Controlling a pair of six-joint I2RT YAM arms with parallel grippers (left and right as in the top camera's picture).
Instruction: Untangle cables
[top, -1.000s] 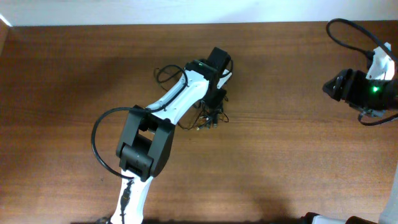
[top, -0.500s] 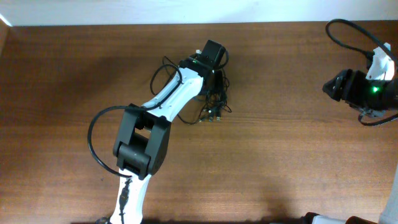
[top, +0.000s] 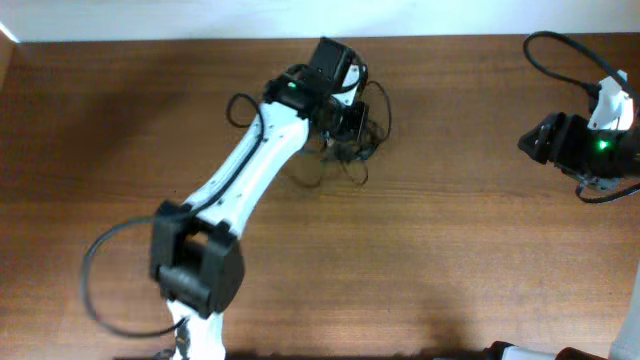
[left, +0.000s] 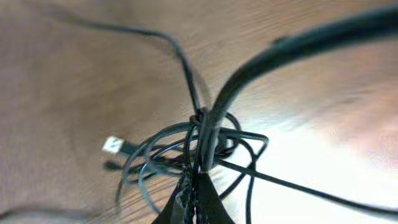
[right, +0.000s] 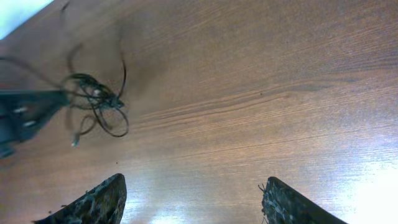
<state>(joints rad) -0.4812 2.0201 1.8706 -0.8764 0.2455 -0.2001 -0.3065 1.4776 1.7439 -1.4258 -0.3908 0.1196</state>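
Observation:
The cables (top: 352, 135) are a knotted clump of thin black wires near the table's far edge. My left gripper (top: 345, 112) is shut on the clump and holds it. In the left wrist view my closed fingertips (left: 196, 186) pinch the knot of the cables (left: 186, 149), with a small white plug (left: 112, 145) hanging at the left. My right gripper (right: 193, 202) is open and empty, far right of the clump. The cables also show in the right wrist view (right: 96, 99), at the upper left.
The brown wooden table (top: 450, 250) runs up to a white wall at the far edge. The left arm's white links (top: 240, 170) cross the table's middle left. The right arm's body (top: 585, 145) sits at the right edge with its thick black cable.
My left gripper has moved toward the far edge and a little right, dragging the cable clump with it. The right arm has not moved.

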